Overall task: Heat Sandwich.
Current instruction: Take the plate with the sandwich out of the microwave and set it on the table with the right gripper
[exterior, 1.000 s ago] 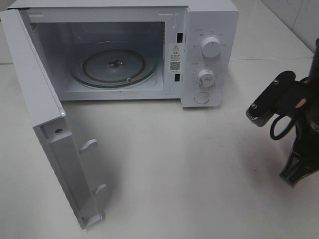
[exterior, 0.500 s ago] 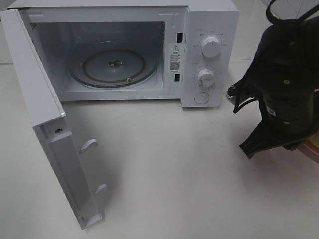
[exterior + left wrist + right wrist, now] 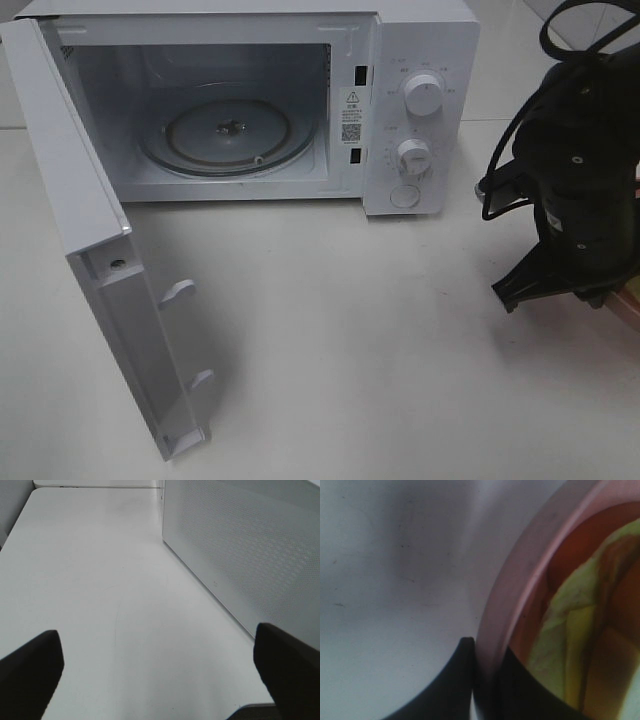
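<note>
Gripping the pink plate's rim (image 3: pixel 502 605), the right gripper (image 3: pixel 482 655) has its jaws clenched; the sandwich (image 3: pixel 570 630) lies on it. Left gripper (image 3: pixel 160 660) jaws released above the counter (image 3: pixel 100 580).

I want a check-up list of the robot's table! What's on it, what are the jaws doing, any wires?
Surface: white table, bare in front of the microwave.
Job's things: microwave door wide open, glass turntable bare; sandwich on pink plate.
Clutter: nothing seen.
Grippers: right gripper jaws shut on the plate's rim; left gripper jaws open, holding nothing.
Cables: black cable looping off the right arm.
Surroundings: plain pale surface behind.
</note>
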Tool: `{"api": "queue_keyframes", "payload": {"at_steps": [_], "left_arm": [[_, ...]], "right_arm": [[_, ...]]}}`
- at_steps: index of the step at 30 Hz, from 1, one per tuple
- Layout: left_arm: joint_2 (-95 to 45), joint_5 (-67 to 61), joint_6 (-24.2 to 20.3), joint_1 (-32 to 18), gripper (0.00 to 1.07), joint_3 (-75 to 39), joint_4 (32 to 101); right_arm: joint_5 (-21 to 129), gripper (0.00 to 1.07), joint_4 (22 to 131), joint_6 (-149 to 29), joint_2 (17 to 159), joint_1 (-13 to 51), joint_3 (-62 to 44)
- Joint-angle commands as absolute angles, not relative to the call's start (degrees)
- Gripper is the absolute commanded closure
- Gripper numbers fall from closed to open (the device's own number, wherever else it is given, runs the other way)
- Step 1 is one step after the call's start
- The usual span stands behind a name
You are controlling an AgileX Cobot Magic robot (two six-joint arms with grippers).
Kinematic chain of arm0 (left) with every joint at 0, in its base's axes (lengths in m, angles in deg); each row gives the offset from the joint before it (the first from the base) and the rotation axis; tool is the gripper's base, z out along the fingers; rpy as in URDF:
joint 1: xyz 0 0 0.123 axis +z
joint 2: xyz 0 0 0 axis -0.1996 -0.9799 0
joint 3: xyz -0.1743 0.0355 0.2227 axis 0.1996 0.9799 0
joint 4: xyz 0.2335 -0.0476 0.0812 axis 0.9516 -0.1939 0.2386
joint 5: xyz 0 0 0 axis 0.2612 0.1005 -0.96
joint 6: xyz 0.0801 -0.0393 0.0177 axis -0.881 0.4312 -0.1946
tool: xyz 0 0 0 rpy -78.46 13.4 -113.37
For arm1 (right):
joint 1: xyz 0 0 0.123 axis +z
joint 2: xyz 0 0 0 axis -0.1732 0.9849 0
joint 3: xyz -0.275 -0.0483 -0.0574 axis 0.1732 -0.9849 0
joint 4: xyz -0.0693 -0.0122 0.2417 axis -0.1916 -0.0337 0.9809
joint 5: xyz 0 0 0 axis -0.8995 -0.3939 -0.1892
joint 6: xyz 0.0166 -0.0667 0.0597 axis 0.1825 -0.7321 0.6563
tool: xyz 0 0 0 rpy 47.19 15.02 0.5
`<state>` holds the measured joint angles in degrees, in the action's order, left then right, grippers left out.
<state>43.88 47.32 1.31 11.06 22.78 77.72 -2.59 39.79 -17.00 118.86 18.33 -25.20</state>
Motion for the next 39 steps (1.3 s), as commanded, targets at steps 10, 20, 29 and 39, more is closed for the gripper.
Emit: {"api": "queue_keyframes", "payload": {"at_steps": [10,20,29,39], "left_arm": [[44.23,46.92,1.25,11.46,0.09,22.9,77.84],[44.23,46.92,1.25,11.46,0.09,22.9,77.84],[44.23,46.92,1.25,11.46,0.09,22.9,77.84],[44.23,46.92,1.25,11.46,0.09,22.9,77.84]], "right_arm": [[-2.42,1.03,37.79,-16.14,123.04,17.3,-25.15],[0.68,1.03,38.07,-14.94,127.51,17.3,-25.15],[2.22,1.02,37.79,-14.82,131.41,17.3,-25.15],[2.51,0.99,37.84,-14.6,132.27,17.3,-25.15]]}}
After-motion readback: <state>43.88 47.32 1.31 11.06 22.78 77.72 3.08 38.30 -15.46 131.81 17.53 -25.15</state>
